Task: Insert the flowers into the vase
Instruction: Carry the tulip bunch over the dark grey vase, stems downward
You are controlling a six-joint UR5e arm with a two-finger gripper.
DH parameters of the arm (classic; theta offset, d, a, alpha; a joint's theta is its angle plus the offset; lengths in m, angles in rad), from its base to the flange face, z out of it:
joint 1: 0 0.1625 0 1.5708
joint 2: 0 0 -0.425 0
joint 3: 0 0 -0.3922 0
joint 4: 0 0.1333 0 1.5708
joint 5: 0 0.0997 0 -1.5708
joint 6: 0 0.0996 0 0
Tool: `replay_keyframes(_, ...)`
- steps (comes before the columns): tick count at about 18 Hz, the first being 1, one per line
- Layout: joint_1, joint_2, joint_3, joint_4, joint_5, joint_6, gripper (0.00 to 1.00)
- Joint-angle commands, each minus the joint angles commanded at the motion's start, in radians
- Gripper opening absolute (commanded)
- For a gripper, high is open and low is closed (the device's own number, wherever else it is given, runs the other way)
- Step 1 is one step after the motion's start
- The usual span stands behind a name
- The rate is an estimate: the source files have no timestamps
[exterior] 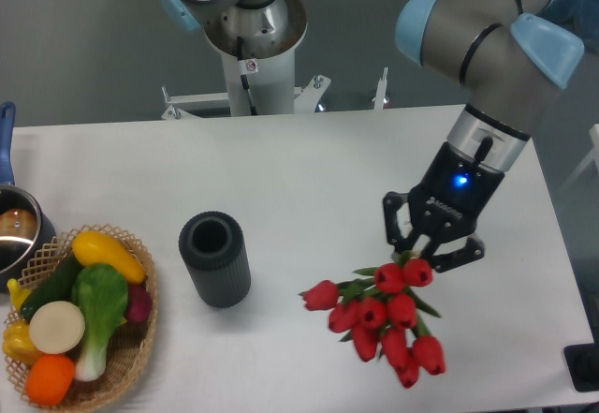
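One gripper [418, 249], lower right, pinching the flowers [384, 317] by the stems; buds hanging just below-left, vase [215, 259] well apart, left of centre.

We see a bright, evenly lit scene; the light seems to come from overhead, diffuse and soft. The white matte table [309, 160] is close to overexposed and shows little texture. Soft shadows fall toward six o'clock: a faint one under the bunch of red tulip buds with green stems [384, 319], a darker one at the foot of the dark grey ribbed cylinder vase [215, 259]. The steel pot with a blue handle [17, 230] carries a small glare at nine o'clock. Focus is fairly sharp throughout, with mild compression softness on edges.
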Motion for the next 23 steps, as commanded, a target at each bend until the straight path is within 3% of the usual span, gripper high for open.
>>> replay_keyframes(2,-0.015,0.003,-0.003,0.037,-0.028,-0.037,0.0)
replay_keyframes(4,-0.02,0.006,-0.02,0.112,-0.087,-0.093,0.0)
replay_keyframes(6,-0.022,0.015,-0.063,0.187,-0.15,-0.12,0.0)
replay_keyframes(8,-0.022,0.053,-0.115,0.225,-0.182,-0.121,0.0)
replay_keyframes(15,-0.008,0.158,-0.213,0.233,-0.363,-0.121,0.02)
replay_keyframes(19,-0.003,0.164,-0.264,0.242,-0.527,-0.114,0.04)
replay_keyframes(23,0.0,0.187,-0.317,0.249,-0.591,-0.112,0.04)
